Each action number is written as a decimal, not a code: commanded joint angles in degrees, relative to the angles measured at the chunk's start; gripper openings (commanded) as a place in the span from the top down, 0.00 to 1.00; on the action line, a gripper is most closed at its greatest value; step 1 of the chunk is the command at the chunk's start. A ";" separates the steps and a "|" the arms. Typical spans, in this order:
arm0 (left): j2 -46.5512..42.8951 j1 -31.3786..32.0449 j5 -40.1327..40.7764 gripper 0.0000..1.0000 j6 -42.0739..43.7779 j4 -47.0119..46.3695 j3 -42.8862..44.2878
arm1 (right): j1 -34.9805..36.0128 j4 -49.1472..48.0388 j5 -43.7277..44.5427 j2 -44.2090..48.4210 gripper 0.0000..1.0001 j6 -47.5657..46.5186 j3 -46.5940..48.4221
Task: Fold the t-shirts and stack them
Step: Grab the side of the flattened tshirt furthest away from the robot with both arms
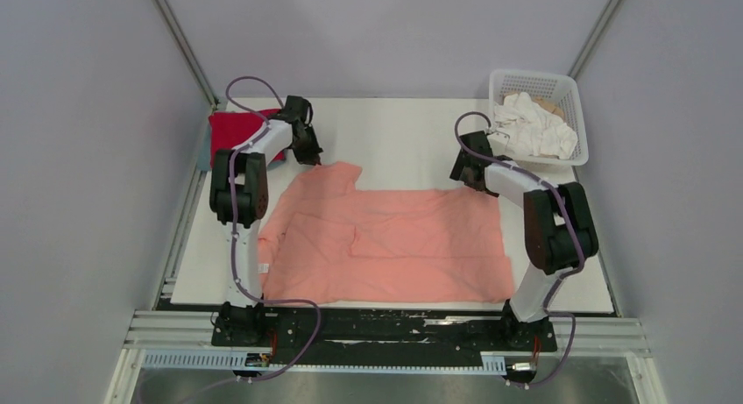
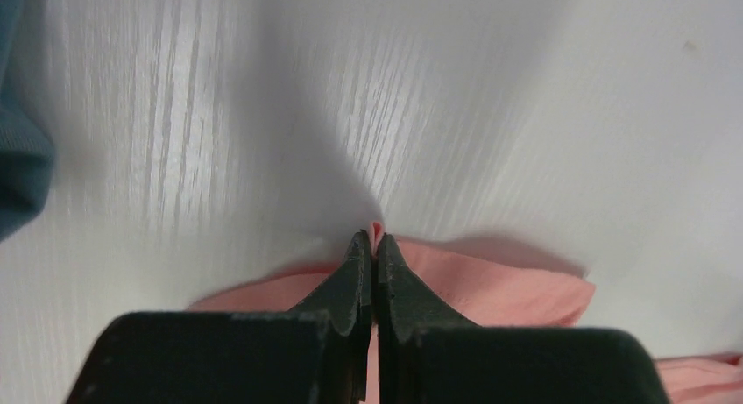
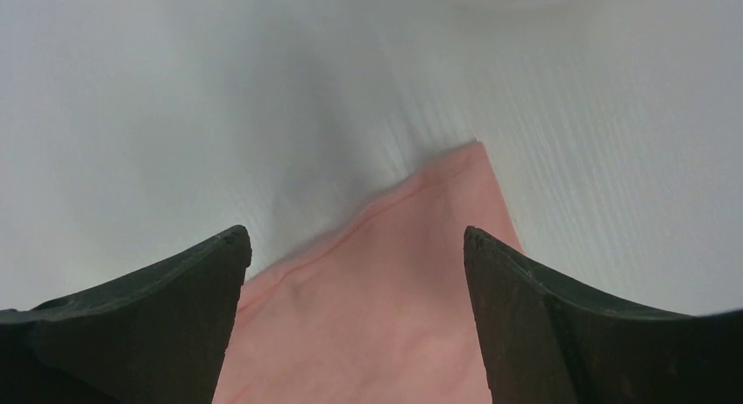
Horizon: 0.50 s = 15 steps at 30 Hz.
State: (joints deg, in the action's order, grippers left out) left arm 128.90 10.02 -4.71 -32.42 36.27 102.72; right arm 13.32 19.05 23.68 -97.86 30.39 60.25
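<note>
The salmon-pink t-shirt [image 1: 385, 244] lies spread across the middle of the white table. My left gripper [image 1: 313, 156] is at its far left corner, shut on a pinch of the pink cloth [image 2: 491, 286]. My right gripper [image 1: 463, 172] is open over the shirt's far right corner [image 3: 412, 281], with the cloth between its fingers but not gripped. The bright red shirt [image 1: 235, 132] lies folded at the far left behind my left arm. A grey-blue shirt [image 2: 19, 150] shows at the left edge of the left wrist view.
A white lattice basket [image 1: 539, 84] with white cloths stands at the far right corner. The white table [image 1: 394, 137] has a bare strip behind the pink shirt. Grey walls close in on both sides.
</note>
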 commanded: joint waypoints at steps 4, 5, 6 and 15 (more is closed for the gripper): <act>-9.92 0.59 -1.62 1.00 2.14 -3.36 -6.97 | 0.07 10.55 10.44 -11.14 0.13 4.99 10.87; -10.91 0.60 -2.01 1.00 2.24 -3.73 -7.47 | 0.05 10.83 10.83 -11.51 0.14 4.98 10.78; -11.42 0.68 -2.12 1.00 2.26 -4.25 -8.40 | 0.12 11.38 11.14 -11.82 0.15 5.09 10.77; -17.64 1.60 -1.69 1.00 2.32 -5.93 -13.14 | 0.12 15.62 13.16 -10.00 0.39 6.64 9.96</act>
State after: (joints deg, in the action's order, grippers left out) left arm 116.49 10.90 -6.22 -31.24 32.67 91.24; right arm 13.32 30.04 34.00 -108.77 35.70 69.84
